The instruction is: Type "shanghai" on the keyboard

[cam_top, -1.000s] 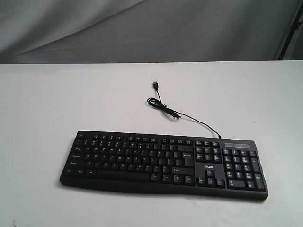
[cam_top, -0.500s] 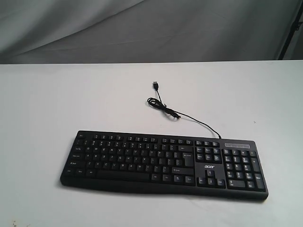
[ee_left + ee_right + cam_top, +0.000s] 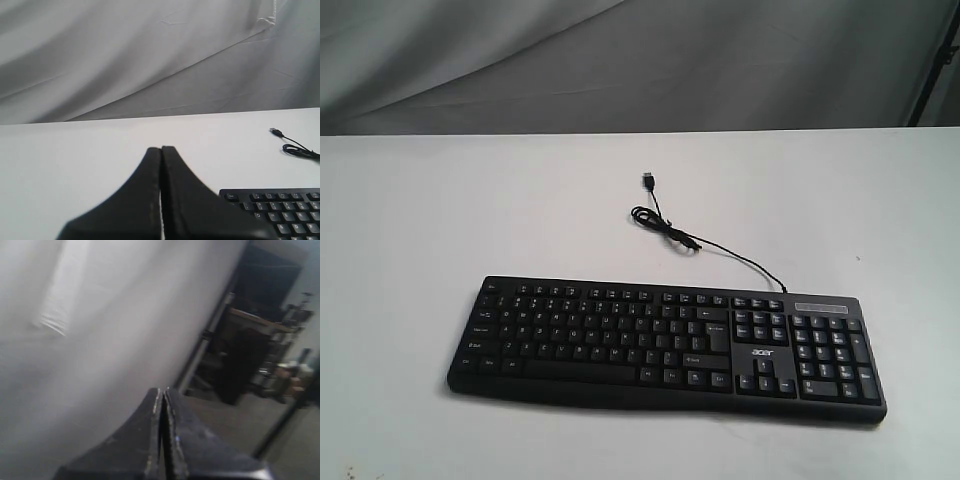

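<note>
The black keyboard [image 3: 665, 345] lies flat near the front of the white table [image 3: 440, 210], its number pad on the right. Its thin USB cable [image 3: 680, 235] curls away behind it to a loose plug. Neither arm shows in the exterior view. In the left wrist view my left gripper [image 3: 161, 149] is shut and empty, held over the table with a corner of the keyboard [image 3: 280, 210] beside it. My right gripper [image 3: 161, 390] is also shut and empty, aimed at a grey curtain and the room beyond, with no keyboard in its view.
A grey cloth backdrop [image 3: 620, 60] hangs behind the table's far edge. A dark stand leg [image 3: 935, 60] rises at the back right. The right wrist view shows blurred shelving and furniture [image 3: 260, 340] off the table.
</note>
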You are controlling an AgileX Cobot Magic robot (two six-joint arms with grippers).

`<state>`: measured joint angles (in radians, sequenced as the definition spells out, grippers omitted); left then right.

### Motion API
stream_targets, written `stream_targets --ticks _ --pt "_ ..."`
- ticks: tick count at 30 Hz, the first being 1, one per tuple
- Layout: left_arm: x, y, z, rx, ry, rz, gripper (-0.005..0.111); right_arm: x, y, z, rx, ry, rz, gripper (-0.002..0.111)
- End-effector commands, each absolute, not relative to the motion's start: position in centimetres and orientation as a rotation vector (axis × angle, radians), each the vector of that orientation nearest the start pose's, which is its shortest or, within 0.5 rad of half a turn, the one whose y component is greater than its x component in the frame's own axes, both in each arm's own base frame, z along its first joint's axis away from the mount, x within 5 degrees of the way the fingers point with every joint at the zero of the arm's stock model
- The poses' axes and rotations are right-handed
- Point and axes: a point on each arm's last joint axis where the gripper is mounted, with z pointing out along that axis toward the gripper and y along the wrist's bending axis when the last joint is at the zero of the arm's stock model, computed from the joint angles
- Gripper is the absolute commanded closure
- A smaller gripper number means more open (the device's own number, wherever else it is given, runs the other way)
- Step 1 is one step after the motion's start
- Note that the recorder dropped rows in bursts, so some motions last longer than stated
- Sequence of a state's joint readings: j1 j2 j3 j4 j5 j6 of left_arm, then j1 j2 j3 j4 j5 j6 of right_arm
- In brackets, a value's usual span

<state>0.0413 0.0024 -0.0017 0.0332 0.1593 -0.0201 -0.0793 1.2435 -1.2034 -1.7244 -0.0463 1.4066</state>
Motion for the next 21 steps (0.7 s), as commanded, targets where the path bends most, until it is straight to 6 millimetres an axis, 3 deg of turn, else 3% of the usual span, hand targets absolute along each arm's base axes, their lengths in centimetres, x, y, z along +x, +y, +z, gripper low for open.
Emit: stream_targets --ticks 1,2,4,6,8,10,12,15,21 --pt "5.6 0.2 19.9 -0.024 1.637 0.039 0.107 30.6 -6.3 42.2 -0.120 1.617 -1.003 0.108" --pt "5.6 0.2 19.9 -0.024 1.637 0.039 0.107 31.5 -7.4 41.1 0.039 1.747 -1.004 0.108" --pt "5.6 0.2 19.9 -0.024 1.637 0.039 0.107 32.9 -7.7 39.6 0.023 1.958 -0.887 0.108" --pt "5.6 0.2 19.9 -0.024 1.637 0.039 0.107 34.4 -6.2 37.6 -0.189 2.193 -0.622 0.108" --pt "5.6 0.2 19.9 -0.024 1.637 0.039 0.107 35.2 -3.6 36.1 -0.511 2.323 -0.286 0.108" --pt "5.6 0.2 19.9 -0.024 1.637 0.039 0.107 35.2 -0.3 35.0 -0.835 2.306 0.138 0.108" --pt "5.6 0.2 19.9 -0.024 1.637 0.039 0.107 35.5 2.5 34.8 -0.976 2.176 0.377 0.108" --pt "5.6 0.2 19.9 -0.024 1.637 0.039 0.107 35.9 6.6 34.9 -1.022 2.059 0.495 0.108" --pt "5.6 0.2 19.9 -0.024 1.637 0.039 0.107 33.9 16.8 33.1 -1.339 1.982 0.426 0.108"
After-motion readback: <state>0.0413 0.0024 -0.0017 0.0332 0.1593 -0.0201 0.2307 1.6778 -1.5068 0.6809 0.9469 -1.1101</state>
